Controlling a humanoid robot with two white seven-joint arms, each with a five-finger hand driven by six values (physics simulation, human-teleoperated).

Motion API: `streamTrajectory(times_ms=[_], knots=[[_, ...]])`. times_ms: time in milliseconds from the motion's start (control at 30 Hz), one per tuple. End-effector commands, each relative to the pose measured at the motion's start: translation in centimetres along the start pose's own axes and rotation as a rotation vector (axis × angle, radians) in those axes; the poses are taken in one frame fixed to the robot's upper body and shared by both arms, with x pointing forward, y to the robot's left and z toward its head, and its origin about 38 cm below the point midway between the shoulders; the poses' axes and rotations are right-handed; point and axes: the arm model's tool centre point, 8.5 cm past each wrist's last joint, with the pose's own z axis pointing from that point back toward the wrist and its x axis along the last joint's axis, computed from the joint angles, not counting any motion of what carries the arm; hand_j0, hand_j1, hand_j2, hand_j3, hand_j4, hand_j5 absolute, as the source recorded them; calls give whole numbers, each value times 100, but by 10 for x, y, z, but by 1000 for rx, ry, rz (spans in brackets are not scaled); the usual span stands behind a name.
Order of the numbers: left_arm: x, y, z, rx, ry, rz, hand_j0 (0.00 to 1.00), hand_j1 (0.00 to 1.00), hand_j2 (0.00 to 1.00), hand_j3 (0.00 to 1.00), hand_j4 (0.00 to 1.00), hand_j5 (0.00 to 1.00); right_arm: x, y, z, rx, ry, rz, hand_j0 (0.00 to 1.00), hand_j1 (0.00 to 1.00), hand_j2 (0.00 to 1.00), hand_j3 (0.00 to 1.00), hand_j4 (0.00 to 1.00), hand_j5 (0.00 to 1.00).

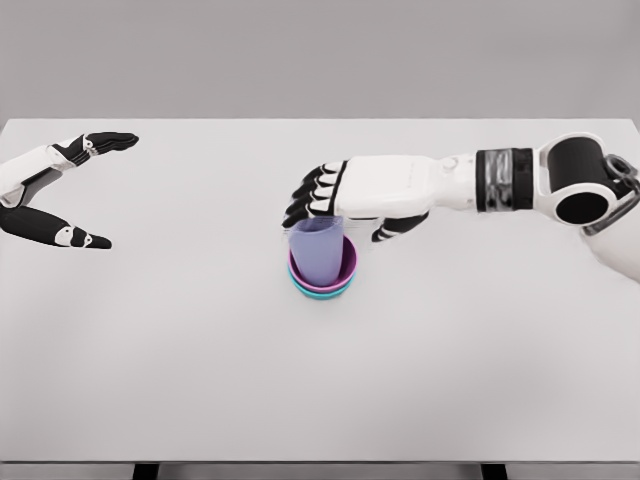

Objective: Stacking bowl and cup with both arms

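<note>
Near the middle of the bench (150, 380), the lavender cup (317, 252) sits inside a pink bowl (346, 268), itself nested in a teal bowl (322, 294), so the stack looks nearly complete. The right hand (335, 205) curls its fingers around the cup's rim, apparently steadying it as it settles. The left hand (65, 190) hovers by the left edge, fingers spread and empty, clear of the stack.

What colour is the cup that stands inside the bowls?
The cup is pale lavender-blue, seen best in the head view.
</note>
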Motion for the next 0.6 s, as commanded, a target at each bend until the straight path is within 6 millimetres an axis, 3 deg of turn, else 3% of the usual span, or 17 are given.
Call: streamTrajectory(times_ms=[0,67,133,233,300,367,567], knots=[[0,1,0,5,-1,5,100,100,100,100,100,100,-10,-26,30,-72,61,36,100,100,100,100,100,100],[0,1,0,5,-3,6,100,100,100,100,100,100,-18,-41,67,-137,113,46,100,100,100,100,100,100],[0,1,0,5,-3,6,100,100,100,100,100,100,-25,-28,97,-150,170,9,100,100,100,100,100,100],[-1,-1,0,-5,7,1,100,100,100,100,100,100,-30,9,112,-100,216,-75,100,100,100,100,100,100],[-5,-6,-2,-23,20,-22,100,100,100,100,100,100,-46,22,131,-102,284,-126,100,100,100,100,100,100],[-5,-2,-1,-4,15,-17,100,100,100,100,100,100,-52,31,149,-137,332,-162,100,100,100,100,100,100],[-5,-6,-3,-18,19,-23,100,100,100,100,100,100,-51,39,166,-119,372,-173,100,100,100,100,100,100]])
